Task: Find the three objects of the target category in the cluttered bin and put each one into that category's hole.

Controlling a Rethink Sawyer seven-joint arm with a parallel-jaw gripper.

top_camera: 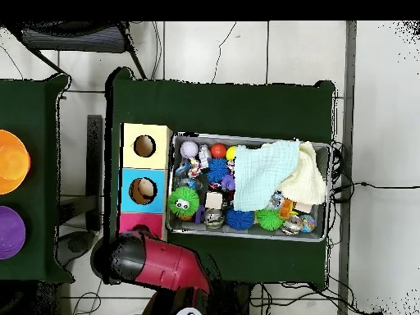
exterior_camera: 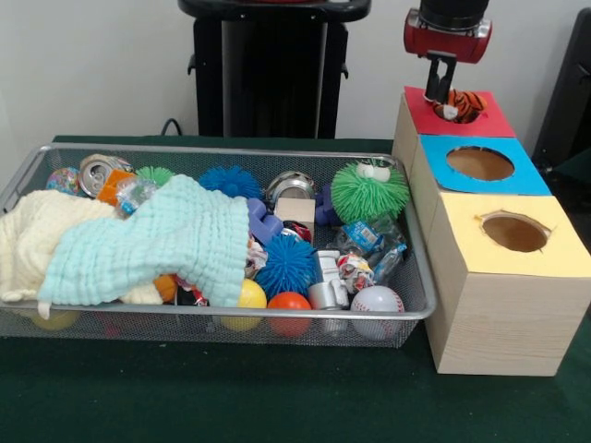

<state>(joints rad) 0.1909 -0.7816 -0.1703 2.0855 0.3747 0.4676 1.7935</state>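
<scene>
The wire bin [exterior_camera: 420, 312] sits on the green table, heaped with spiky balls, cans and a pale blue cloth [exterior_camera: 157, 245]. Right beside it is the wooden box row; the arm hangs over the red-topped one [exterior_camera: 489, 122] at the far end. The gripper [exterior_camera: 441, 97] has its fingers closed on nothing beside the orange striped tiger toy [exterior_camera: 459, 104], which sits at the hole's mouth.

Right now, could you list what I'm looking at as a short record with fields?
arm: red and black gripper above the red-topped hole
held: nothing; orange, black-striped soft toy, partly in that hole
gripper state: closed
boxes: red, blue and yellow tops, one round hole each
bin: silver wire mesh basket crowded with balls, cans and bottles
covering: pale blue cloth over a cream one
</scene>
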